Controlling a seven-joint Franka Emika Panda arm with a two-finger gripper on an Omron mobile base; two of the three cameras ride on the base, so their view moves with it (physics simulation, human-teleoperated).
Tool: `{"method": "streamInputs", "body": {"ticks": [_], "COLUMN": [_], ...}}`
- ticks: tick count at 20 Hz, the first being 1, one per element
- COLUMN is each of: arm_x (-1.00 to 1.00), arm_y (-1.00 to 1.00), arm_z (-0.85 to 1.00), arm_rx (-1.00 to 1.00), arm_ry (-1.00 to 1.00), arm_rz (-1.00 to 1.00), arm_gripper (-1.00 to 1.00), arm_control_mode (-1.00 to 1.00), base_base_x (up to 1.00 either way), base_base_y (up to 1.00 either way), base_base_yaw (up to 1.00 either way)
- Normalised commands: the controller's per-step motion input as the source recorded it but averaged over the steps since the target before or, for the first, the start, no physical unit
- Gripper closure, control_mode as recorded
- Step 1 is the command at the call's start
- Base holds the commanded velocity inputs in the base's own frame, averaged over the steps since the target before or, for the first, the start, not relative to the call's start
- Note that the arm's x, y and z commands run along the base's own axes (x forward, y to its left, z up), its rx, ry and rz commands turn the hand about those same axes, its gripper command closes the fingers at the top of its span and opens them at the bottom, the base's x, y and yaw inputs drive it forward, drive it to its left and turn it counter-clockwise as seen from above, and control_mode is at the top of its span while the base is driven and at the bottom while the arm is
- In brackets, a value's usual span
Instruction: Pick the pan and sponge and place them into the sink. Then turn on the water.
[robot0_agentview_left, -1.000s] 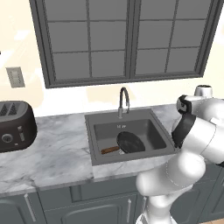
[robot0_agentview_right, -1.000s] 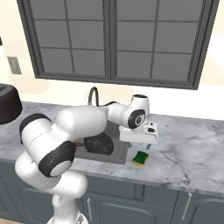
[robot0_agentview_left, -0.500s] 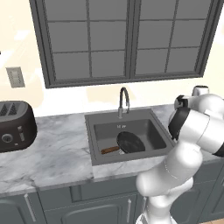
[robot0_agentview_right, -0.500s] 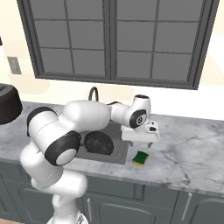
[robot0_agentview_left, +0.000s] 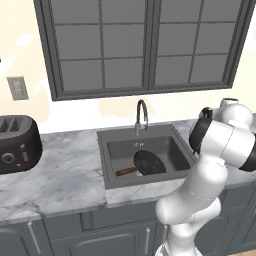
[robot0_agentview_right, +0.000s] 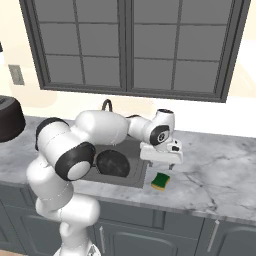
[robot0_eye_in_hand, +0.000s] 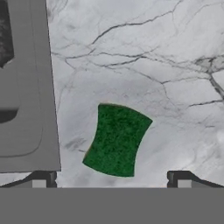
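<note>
The black pan lies in the dark grey sink, its wooden handle pointing toward the front left; it also shows as the pan. The sponge rests on the marble counter just right of the sink's front corner. My gripper hangs a little above it, open and holding nothing. In the hand view the sponge lies green side up between and ahead of the fingertips, apart from both. Water is out of view at the faucet.
A black toaster stands at the counter's far left. The sink's rim runs close beside the sponge. Marble counter stretches to the right of the sponge. A window and wall rise behind the faucet.
The arm's elbow and upper links have swung and risen while the hand stayed over the sponge, drifting slightly. The jaws stayed open. Pan and sponge have not moved.
</note>
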Motion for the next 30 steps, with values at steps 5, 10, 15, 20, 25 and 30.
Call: {"method": "streamInputs", "body": {"ticks": [5,10,15,20,25,30], "arm_x": [0.00,0.00,0.00,0.00,0.00,0.00], "arm_y": [0.00,-0.03,-0.02,0.00,0.00,-0.01], "arm_z": [-0.10,-0.12,-0.15,-0.16,-0.14,-0.12], "arm_rx": [0.02,0.02,0.03,0.03,0.01,0.00], "arm_ry": [0.05,0.04,0.03,0.01,0.00,0.03], "arm_rz": [-0.13,-0.11,-0.09,-0.09,-0.07,-0.05], "arm_gripper": [-1.00,-1.00,-1.00,-1.00,-1.00,-1.00], "arm_control_mode": [-1.00,-1.00,-1.00,-1.00,-1.00,-1.00], "base_base_x": [0.00,0.00,0.00,0.00,0.00,0.00], "base_base_y": [0.00,0.00,0.00,0.00,0.00,0.00], "base_base_yaw": [0.00,0.00,0.00,0.00,0.00,0.00]}}
